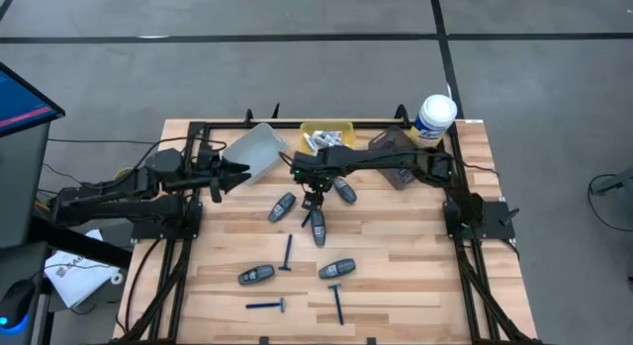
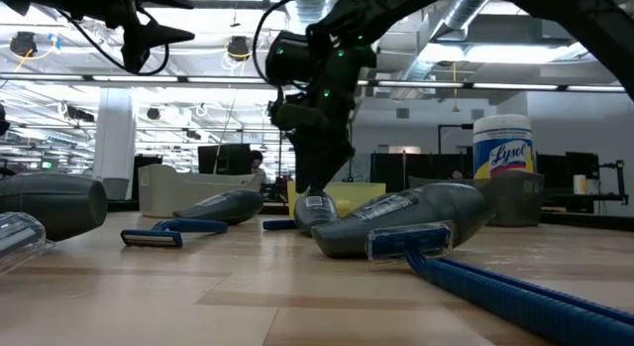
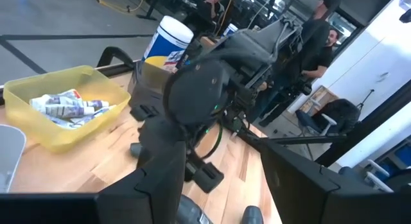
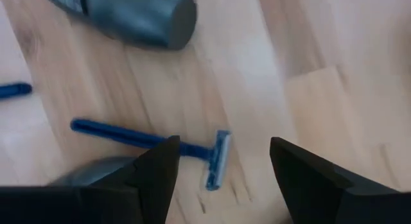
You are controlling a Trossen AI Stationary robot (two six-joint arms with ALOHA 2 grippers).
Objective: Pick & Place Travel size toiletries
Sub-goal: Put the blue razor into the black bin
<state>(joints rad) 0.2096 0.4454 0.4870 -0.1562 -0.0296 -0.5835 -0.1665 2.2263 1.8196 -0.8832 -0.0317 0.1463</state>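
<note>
Low view, white wipes canister (image 2: 503, 153) blue and yellow label reading "Lysol", behind grey pods (image 2: 416, 219)

Legible text: one item only. White wipes canister (image 2: 503, 159) at the far right corner of the table (image 1: 396, 286) carries a blue and yellow label with the white script brand "Lysol", readable in the low view. Same canister (image 1: 435, 116) from above: lid and part of the label, no text resolved. Print on the tubes in the yellow bin (image 3: 64, 108): not readable.
</note>
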